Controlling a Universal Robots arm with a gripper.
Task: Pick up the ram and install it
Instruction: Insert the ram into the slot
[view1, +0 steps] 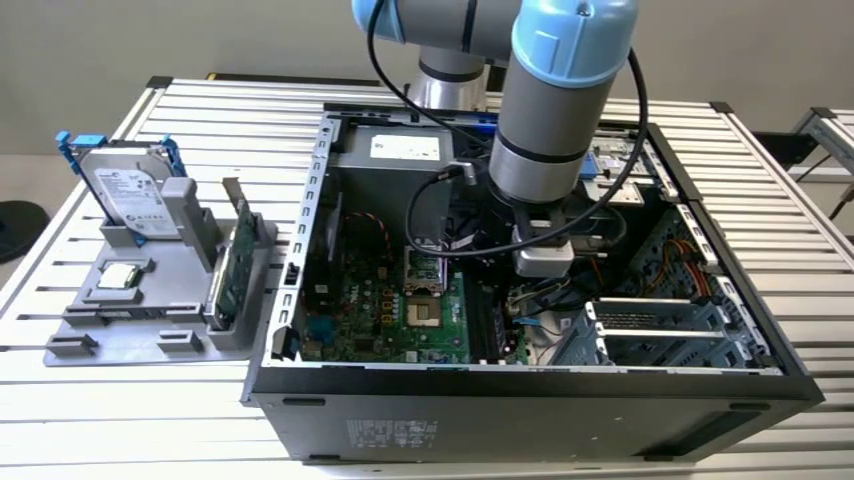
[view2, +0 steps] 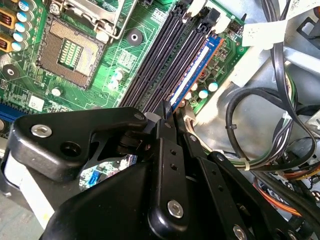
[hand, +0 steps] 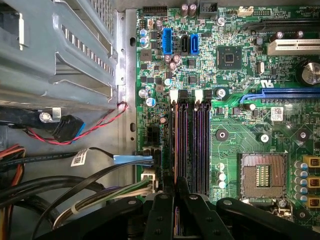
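Black two-finger gripper (view2: 169, 111) is down inside the open black computer case (view1: 534, 385), over the green motherboard (hand: 240, 75). Fingers drawn narrow, pinching near the middle of the thin, long dark ram (view2: 196, 69). Stick stands edge-on in the outermost black memory slot, on the cable side, running straight out from the fingertips in both wrist views (hand: 175, 150).

Under me runs a slatted metal table (view1: 134, 420); the open computer case (view1: 534, 400) my fingers reach into sits directly on it. Off to the case's side, well away from my fingers, a grey holder tray (view1: 120, 310) also rests on the slats.
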